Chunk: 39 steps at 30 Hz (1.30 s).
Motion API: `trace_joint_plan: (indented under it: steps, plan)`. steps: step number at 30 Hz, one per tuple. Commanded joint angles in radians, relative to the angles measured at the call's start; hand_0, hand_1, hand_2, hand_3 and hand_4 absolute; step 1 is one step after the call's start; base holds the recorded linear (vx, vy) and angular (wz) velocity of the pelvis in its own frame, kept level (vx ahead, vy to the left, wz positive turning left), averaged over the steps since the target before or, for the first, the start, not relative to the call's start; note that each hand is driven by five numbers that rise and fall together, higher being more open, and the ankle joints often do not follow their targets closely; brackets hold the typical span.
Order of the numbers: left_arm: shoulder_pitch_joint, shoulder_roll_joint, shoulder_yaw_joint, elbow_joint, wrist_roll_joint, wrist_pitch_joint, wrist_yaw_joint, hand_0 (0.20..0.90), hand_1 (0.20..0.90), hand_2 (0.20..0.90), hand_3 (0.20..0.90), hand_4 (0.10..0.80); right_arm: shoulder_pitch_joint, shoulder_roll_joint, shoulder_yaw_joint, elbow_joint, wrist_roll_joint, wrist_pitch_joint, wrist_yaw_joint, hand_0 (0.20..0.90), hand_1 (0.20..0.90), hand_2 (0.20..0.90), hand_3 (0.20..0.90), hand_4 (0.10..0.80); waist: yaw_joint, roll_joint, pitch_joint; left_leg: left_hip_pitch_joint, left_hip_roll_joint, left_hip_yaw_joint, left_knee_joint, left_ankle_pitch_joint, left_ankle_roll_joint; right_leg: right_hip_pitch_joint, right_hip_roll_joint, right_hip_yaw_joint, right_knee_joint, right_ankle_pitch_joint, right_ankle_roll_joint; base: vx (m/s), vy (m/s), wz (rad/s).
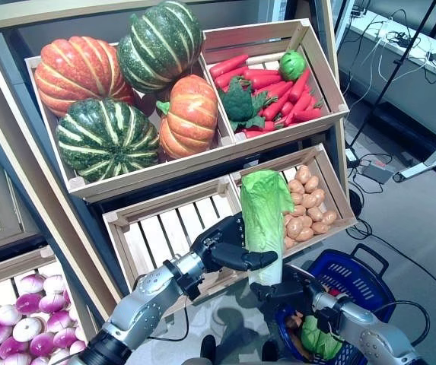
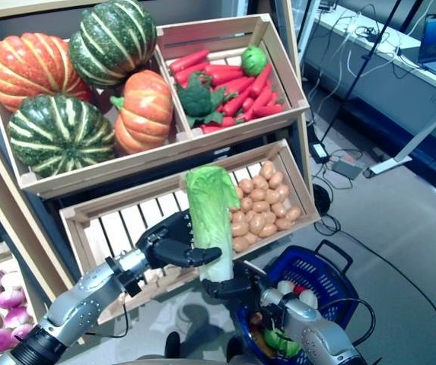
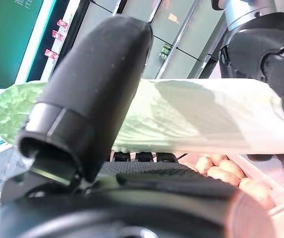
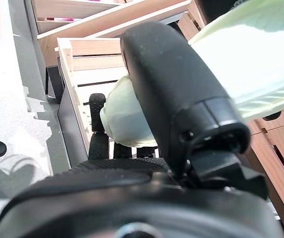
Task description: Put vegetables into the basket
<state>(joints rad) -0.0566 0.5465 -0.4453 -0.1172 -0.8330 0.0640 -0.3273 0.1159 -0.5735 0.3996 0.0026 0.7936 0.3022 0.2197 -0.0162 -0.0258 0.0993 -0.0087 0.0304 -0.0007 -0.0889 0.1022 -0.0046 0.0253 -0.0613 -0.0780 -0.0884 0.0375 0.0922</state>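
Observation:
A long pale-green napa cabbage stands upright in front of the stand's lower crate. My left hand is open around its middle from the left, with the thumb lying across the leaves. My right hand is shut on its white base from below, with the thumb over the stalk end. The blue plastic basket stands on the floor at the lower right, just right of and below the cabbage. In it lie a leafy green vegetable and small white and red round ones.
A tilted wooden stand with crates rises behind the hands. A slatted crate is right behind my left hand. A desk with a white leg and floor cables are at the right. Grey floor lies around the basket.

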Motion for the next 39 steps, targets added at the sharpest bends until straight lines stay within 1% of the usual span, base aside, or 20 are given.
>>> trace_joint_plan:
  steps: [1,5,8,13,20,24,29,34,36,39]
  plan:
    - [-0.073,-0.048,-0.038,-0.138,-0.073,-0.051,-0.101,0.9,0.9,0.9,0.9,0.8,-0.105,0.033,-0.064,-0.075,0.108,-0.153,-0.015,0.3,0.3,0.3,0.3,0.4,0.007,-0.035,-0.058,0.037,-0.022,-0.036,0.02,-0.086,0.011,-0.003,-0.047,0.021,0.021,0.044,0.036,0.0,0.0,0.0]
    - [-0.067,-0.05,-0.023,-0.137,-0.093,-0.07,-0.1,0.9,0.9,0.9,0.9,0.8,-0.099,0.032,-0.106,-0.097,0.16,-0.188,-0.012,0.3,0.3,0.3,0.3,0.4,0.002,-0.037,-0.057,0.037,-0.022,-0.033,0.021,-0.089,0.013,-0.005,-0.045,0.027,0.023,0.043,0.036,0.0,0.0,0.0]
    - [-0.067,-0.054,-0.009,-0.142,-0.091,-0.067,-0.1,0.9,0.9,0.9,0.9,0.8,-0.097,0.036,-0.139,-0.107,0.205,-0.213,-0.004,0.3,0.3,0.3,0.3,0.4,0.0,-0.038,-0.058,0.038,-0.022,-0.031,0.022,-0.09,0.013,-0.007,-0.044,0.029,0.026,0.042,0.035,0.0,0.0,0.0]
    - [-0.062,-0.062,0.019,-0.142,-0.096,-0.062,-0.108,0.9,0.9,0.9,0.9,0.8,-0.088,0.073,-0.188,-0.121,0.285,-0.254,0.02,0.3,0.3,0.3,0.3,0.4,0.0,-0.038,-0.055,0.038,-0.022,-0.033,0.024,-0.095,0.014,-0.006,-0.044,0.029,0.026,0.041,0.035,0.0,0.0,0.0]
    - [-0.059,-0.076,0.051,-0.139,-0.097,-0.054,-0.114,0.9,0.9,0.9,0.9,0.8,-0.083,0.109,-0.233,-0.111,0.364,-0.289,0.067,0.3,0.3,0.3,0.3,0.4,0.0,-0.039,-0.058,0.039,-0.02,-0.033,0.022,-0.097,0.01,-0.001,-0.045,0.026,0.019,0.04,0.034,0.0,0.0,0.0]
    - [-0.058,-0.082,0.065,-0.132,-0.086,-0.063,-0.125,0.9,0.9,0.9,0.9,0.8,-0.078,0.127,-0.254,-0.101,0.403,-0.296,0.091,0.3,0.3,0.3,0.3,0.4,-0.001,-0.04,-0.058,0.039,-0.017,-0.031,0.022,-0.098,0.009,-0.001,-0.046,0.024,0.018,0.039,0.034,0.0,0.0,0.0]
    - [-0.064,-0.086,0.08,-0.133,-0.084,-0.057,-0.139,0.9,0.9,0.9,0.9,0.8,-0.091,0.17,-0.278,-0.084,0.539,-0.349,0.125,0.3,0.3,0.3,0.3,0.4,0.002,-0.039,-0.057,0.039,-0.016,-0.032,0.024,-0.1,0.008,0.002,-0.044,0.024,0.015,0.037,0.031,0.0,0.0,0.0]
    - [-0.062,-0.094,0.096,-0.129,-0.086,-0.052,-0.138,0.9,0.9,0.9,0.9,0.8,-0.091,0.214,-0.301,-0.07,0.577,-0.395,0.141,0.3,0.3,0.3,0.3,0.4,0.002,-0.035,-0.055,0.037,-0.015,-0.033,0.026,-0.102,0.006,0.002,-0.044,0.023,0.016,0.035,0.03,0.0,0.0,0.0]
    - [-0.059,-0.099,0.099,-0.129,-0.083,-0.052,-0.134,0.9,0.9,0.9,0.9,0.8,-0.089,0.223,-0.308,-0.068,0.584,-0.401,0.141,0.3,0.3,0.3,0.3,0.4,0.001,-0.035,-0.054,0.037,-0.015,-0.033,0.026,-0.102,0.005,0.002,-0.044,0.024,0.016,0.035,0.03,0.0,0.0,0.0]
    - [-0.051,-0.104,0.121,-0.124,-0.083,-0.059,-0.131,0.9,0.9,0.9,0.9,0.8,-0.083,0.244,-0.341,-0.048,0.61,-0.43,0.152,0.3,0.3,0.3,0.3,0.4,0.0,-0.034,-0.053,0.039,-0.014,-0.033,0.025,-0.103,0.004,0.003,-0.043,0.023,0.015,0.034,0.028,0.0,0.0,0.0]
